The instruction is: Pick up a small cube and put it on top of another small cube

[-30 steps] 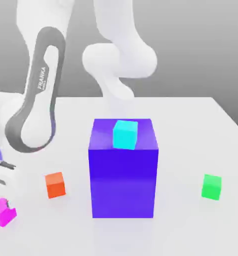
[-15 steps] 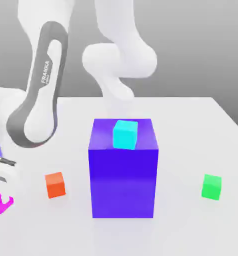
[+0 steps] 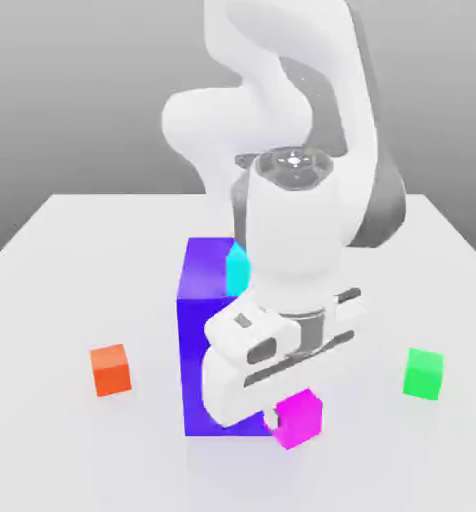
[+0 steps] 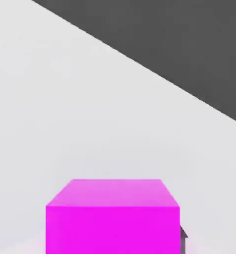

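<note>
1. Exterior view: the white arm's claw (image 3: pixel 287 418), closed on the small plain magenta-pink cube (image 3: pixel 302 418), hangs in front of the large blue-purple block (image 3: pixel 204 330).
2. A cyan cube (image 3: pixel 237 268) sits atop that block.
3. Orange cube (image 3: pixel 110 369) and green cube (image 3: pixel 423 373) rest on the white table (image 3: pixel 72 250), well apart.
4. Hand view: the magenta-pink cube (image 4: pixel 112 216) sits close before the camera.

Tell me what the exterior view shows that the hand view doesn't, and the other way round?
Exterior only: the white arm, the big blue block with a cyan cube on top, an orange cube and a green cube. Hand only: nothing. Both: a grey background beyond the table's edge, the pink cube in the shut gripper, and the white table.
</note>
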Available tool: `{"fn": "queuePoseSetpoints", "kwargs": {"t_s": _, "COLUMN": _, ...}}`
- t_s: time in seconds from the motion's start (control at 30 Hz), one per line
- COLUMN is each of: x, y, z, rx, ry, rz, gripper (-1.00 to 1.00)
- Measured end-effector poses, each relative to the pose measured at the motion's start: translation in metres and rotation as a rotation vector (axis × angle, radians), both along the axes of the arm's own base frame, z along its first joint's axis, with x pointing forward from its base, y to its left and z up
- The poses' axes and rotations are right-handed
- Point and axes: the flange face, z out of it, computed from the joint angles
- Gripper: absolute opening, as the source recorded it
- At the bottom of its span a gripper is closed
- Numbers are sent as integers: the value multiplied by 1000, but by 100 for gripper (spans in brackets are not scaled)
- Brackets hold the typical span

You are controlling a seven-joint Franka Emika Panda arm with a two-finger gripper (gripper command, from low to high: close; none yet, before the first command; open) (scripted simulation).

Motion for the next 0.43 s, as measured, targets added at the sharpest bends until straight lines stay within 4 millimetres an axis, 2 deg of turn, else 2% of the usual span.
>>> {"fn": "queuePoseSetpoints", "kwargs": {"t_s": 0.07, "x": -54, "y": 79, "z": 7, "rx": -9, "ry": -9, "rz": 255, "gripper": -100}}
{"fn": "queuePoseSetpoints", "kwargs": {"t_s": 0.1, "x": -87, "y": 112, "z": 11, "rx": -16, "ry": -14, "rz": 385, "gripper": -100}}
{"fn": "queuePoseSetpoints", "kwargs": {"t_s": 0.13, "x": -120, "y": 135, "z": 12, "rx": -25, "ry": -16, "rz": 495, "gripper": -100}}
{"fn": "queuePoseSetpoints", "kwargs": {"t_s": 0.17, "x": -129, "y": 138, "z": 6, "rx": -31, "ry": -18, "rz": 523, "gripper": -100}}
{"fn": "queuePoseSetpoints", "kwargs": {"t_s": 0.33, "x": -128, "y": 131, "z": -41, "rx": -37, "ry": -19, "rz": 516, "gripper": -100}}
{"fn": "queuePoseSetpoints", "kwargs": {"t_s": 0.37, "x": -129, "y": 130, "z": -47, "rx": -36, "ry": -19, "rz": 517, "gripper": 100}}
{"fn": "queuePoseSetpoints", "kwargs": {"t_s": 0.43, "x": -129, "y": 130, "z": -47, "rx": -36, "ry": -19, "rz": 517, "gripper": 100}}
